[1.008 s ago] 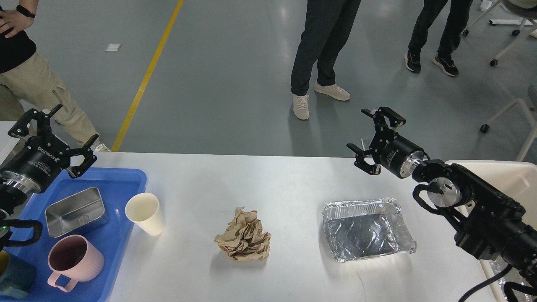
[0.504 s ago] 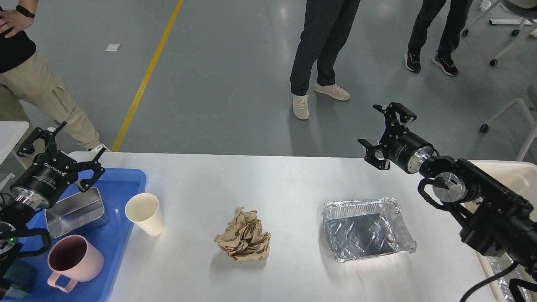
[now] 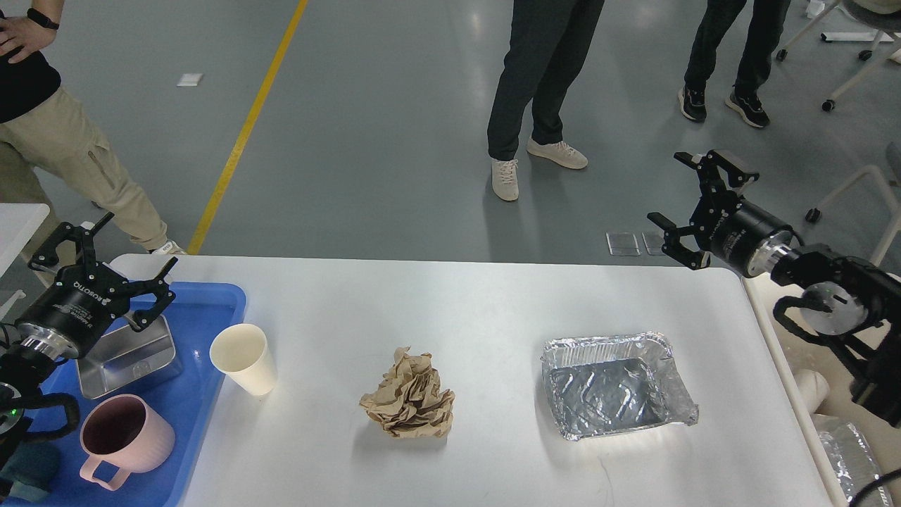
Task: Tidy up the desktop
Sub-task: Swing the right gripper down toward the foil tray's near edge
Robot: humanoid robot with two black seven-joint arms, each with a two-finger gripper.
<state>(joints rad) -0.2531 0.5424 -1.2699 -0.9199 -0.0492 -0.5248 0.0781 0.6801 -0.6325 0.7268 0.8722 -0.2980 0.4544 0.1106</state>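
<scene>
Since a second ago your right gripper (image 3: 693, 211) has swung out toward two o'clock, past the desktop's (image 3: 493, 310) far right corner, fingers spread and holding nothing. Your left gripper (image 3: 102, 257) has dropped lower at nine o'clock, also spread and empty, above the metal tin (image 3: 127, 352) in the blue tray (image 3: 204, 366). You have the desktop filling the lower middle of your view; on it a paper cup (image 3: 244, 358), crumpled brown paper (image 3: 410, 396) at six o'clock, and a foil tray (image 3: 612, 384) at four.
</scene>
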